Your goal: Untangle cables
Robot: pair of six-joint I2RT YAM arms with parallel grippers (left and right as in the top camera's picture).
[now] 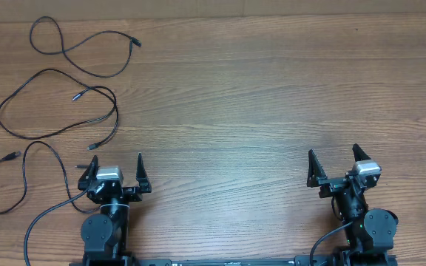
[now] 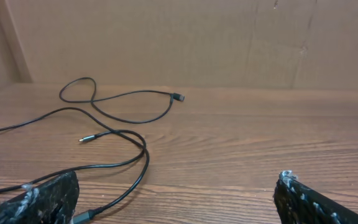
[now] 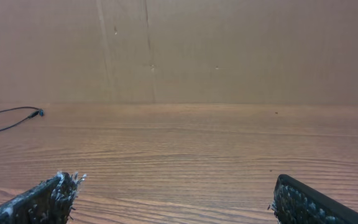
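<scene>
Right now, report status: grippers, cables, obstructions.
Left gripper open, empty. Right gripper open, empty. Cables in loose strands on the table, left side, none held. No obstruction seen.

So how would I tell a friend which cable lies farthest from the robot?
Go to the table's left side, out beyond the left arm. The cable is the one of three thin black ones there that lies nearest the far edge. Only it has a small closed loop at its left end, with its plug out to the right.

three black cables (image 1: 132, 42), two arms (image 1: 103, 225), two tools (image 1: 117, 159) (image 1: 333, 150), one wooden table (image 1: 235, 89)
</scene>
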